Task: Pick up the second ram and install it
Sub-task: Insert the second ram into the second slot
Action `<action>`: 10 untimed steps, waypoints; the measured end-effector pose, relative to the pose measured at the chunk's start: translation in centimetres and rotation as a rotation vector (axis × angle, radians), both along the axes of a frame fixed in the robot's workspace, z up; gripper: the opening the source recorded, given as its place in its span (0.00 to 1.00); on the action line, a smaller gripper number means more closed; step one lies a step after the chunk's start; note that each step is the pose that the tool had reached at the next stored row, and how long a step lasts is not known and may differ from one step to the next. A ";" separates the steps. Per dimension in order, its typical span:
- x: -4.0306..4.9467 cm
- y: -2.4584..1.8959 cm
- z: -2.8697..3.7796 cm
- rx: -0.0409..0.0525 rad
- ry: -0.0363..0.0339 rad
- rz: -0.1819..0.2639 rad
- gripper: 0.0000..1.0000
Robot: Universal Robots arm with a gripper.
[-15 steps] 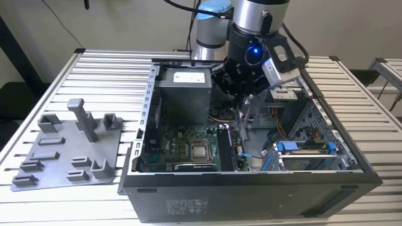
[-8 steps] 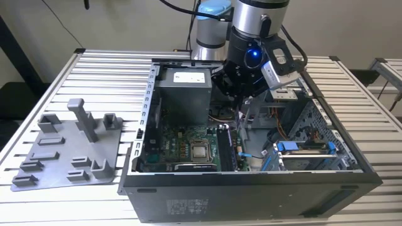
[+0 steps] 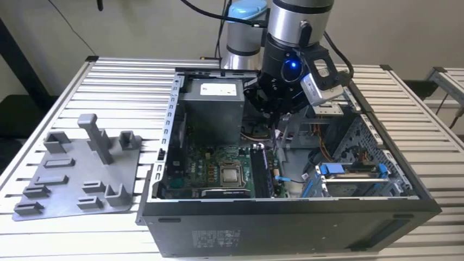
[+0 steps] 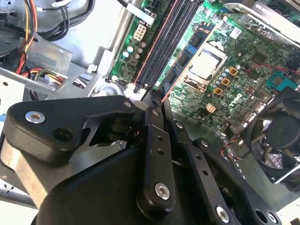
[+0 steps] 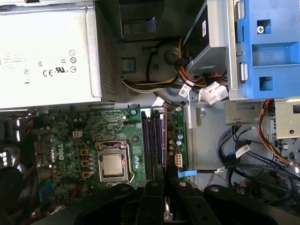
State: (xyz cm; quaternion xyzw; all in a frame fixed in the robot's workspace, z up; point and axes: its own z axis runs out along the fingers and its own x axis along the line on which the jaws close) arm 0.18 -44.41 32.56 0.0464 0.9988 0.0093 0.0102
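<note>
Above the motherboard [image 5: 61, 136], the gripper [image 5: 161, 183] pinches the second ram [image 5: 165, 145] (edge-on).

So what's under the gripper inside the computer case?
Under the gripper lie the motherboard's dark memory slots, with the processor beside them. The slots' end directly below is covered by the gripper's black links, so whether the second ram is seated there cannot be seen.

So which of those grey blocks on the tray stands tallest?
The narrow upright post in the grey tray's farther half; everything else on it stays much lower.
</note>
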 end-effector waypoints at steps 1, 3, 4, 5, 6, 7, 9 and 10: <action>0.00 0.00 -0.06 0.0001 0.0000 0.000 0.14; 0.00 0.00 -0.18 -0.0001 0.0000 0.000 0.14; 0.00 0.00 -0.24 0.0000 0.0000 0.000 0.14; 0.00 0.00 -0.30 0.0000 0.0000 0.000 0.14; 0.01 0.00 -0.36 0.0000 0.0000 0.000 0.14; 0.01 0.00 -0.41 -0.0001 0.0000 0.000 0.14; 0.01 0.00 -0.52 0.0000 0.0000 0.000 0.14; 0.02 0.01 -0.56 0.0000 0.0000 0.000 0.14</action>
